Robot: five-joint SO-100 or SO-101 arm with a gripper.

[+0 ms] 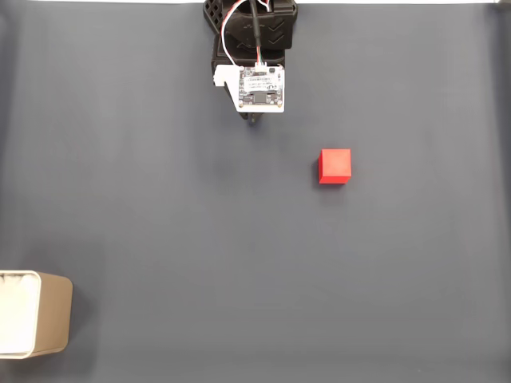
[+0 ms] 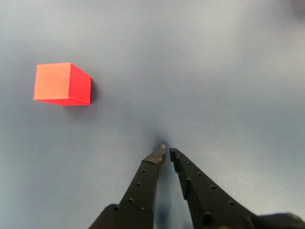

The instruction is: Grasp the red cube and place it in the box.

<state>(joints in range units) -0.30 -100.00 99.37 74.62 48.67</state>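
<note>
We see the red cube resting flat on the grey table, right of centre in the fixed view and in the upper half of that picture. Nothing touches it. In the wrist view the same cube sits at the upper left, showing a lighter top face and a darker side face, with a thin shadow along its right edge.

The gripper enters the wrist view from the bottom edge. We find its two black fingers drawn together, the tips nearly meeting with only a narrow slit between them, and nothing held. The tips point at bare table, well apart from the cube, which lies up and to the left of them.

In the fixed view we see the arm at the top centre, with a white circuit board on its upper side; the fingers below it are mostly hidden, so their position there is hard to judge.

The box stands at the lower left corner of the fixed view, tan outside and white inside, cut by the left edge, far from both cube and arm.
</note>
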